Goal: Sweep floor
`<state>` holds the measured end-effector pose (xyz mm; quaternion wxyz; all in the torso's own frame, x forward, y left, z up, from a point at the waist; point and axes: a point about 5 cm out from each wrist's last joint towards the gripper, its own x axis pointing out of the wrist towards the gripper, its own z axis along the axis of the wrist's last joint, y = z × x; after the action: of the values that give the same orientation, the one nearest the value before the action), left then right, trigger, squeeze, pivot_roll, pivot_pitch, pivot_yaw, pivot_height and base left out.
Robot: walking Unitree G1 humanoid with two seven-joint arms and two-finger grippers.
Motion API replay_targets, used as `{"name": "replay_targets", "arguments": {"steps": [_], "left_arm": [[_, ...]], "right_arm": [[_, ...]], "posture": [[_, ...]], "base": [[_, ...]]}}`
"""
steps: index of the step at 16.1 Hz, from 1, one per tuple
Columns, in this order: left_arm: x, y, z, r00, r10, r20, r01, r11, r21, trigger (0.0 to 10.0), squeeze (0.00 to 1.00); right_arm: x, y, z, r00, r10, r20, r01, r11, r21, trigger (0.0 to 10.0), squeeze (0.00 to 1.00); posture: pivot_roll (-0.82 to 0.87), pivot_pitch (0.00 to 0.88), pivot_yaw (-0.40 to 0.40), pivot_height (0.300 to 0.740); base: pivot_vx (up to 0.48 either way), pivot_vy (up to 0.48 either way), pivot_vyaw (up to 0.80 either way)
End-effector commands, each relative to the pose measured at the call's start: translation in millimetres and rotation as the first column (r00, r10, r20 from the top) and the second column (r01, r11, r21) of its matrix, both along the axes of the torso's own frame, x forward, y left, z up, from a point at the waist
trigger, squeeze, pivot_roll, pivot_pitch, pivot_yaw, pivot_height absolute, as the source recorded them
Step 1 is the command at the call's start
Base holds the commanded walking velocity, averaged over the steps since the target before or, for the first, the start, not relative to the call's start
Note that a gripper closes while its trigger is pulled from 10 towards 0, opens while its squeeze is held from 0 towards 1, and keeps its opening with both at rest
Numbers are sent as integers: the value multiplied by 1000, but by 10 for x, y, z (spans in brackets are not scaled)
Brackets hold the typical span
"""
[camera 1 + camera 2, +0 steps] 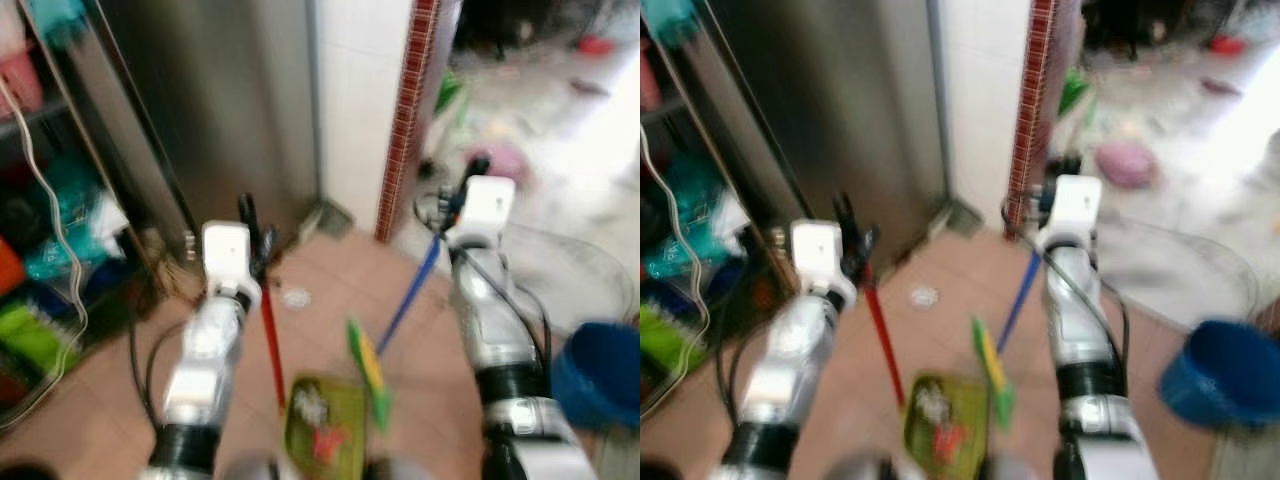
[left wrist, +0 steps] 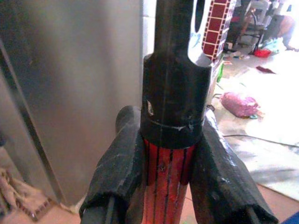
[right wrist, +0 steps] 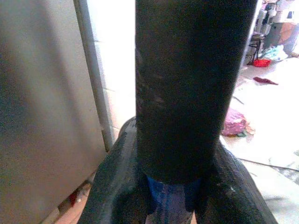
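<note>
My left gripper (image 1: 256, 238) is shut on the red handle (image 1: 271, 340) of a green dustpan (image 1: 322, 428), which rests on the tiled floor with red and white litter in it. In the left wrist view the fingers (image 2: 122, 168) clamp the red shaft (image 2: 164, 186) just under its black end cap. My right gripper (image 1: 462, 192) is shut on the blue broom handle (image 1: 408, 297); the broom's green and yellow head (image 1: 368, 368) stands beside the dustpan. The right wrist view has the fingers (image 3: 117, 186) around the blue shaft (image 3: 168, 200) below a black grip.
A steel cabinet or fridge (image 1: 210, 100) and a white tiled wall with a red brick edge (image 1: 405, 110) stand ahead. Shelves of coloured items (image 1: 40, 230) are at the left. A blue bucket (image 1: 598, 372) sits at the right, a pink bag (image 1: 505, 160) lies beyond.
</note>
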<state>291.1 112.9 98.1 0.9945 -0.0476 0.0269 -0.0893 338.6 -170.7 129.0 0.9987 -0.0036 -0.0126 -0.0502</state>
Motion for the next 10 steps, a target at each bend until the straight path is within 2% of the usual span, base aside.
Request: {"name": "replay_targets", "arguments": {"steps": [1,3,10], "left_arm": [[55,11,176,998,5,68,-3,999,-39,10000,0],[72,39,200,997,22,72,-19,998,-52,10000,0],[82,90,221,996,52,72,-46,996,-79,10000,0]], "right_arm": [[39,44,76,1000,14,19,-14,1000,-23,10000,0],[39,43,70,1000,13,15,-13,1000,-23,10000,0],[43,40,60,1000,14,10,-13,1000,-26,10000,0]], "posture": [[-69,0,22,740],[-69,0,22,740],[-68,0,19,740]], "base": [[0,0,-413],[0,0,-531],[0,0,-800]]}}
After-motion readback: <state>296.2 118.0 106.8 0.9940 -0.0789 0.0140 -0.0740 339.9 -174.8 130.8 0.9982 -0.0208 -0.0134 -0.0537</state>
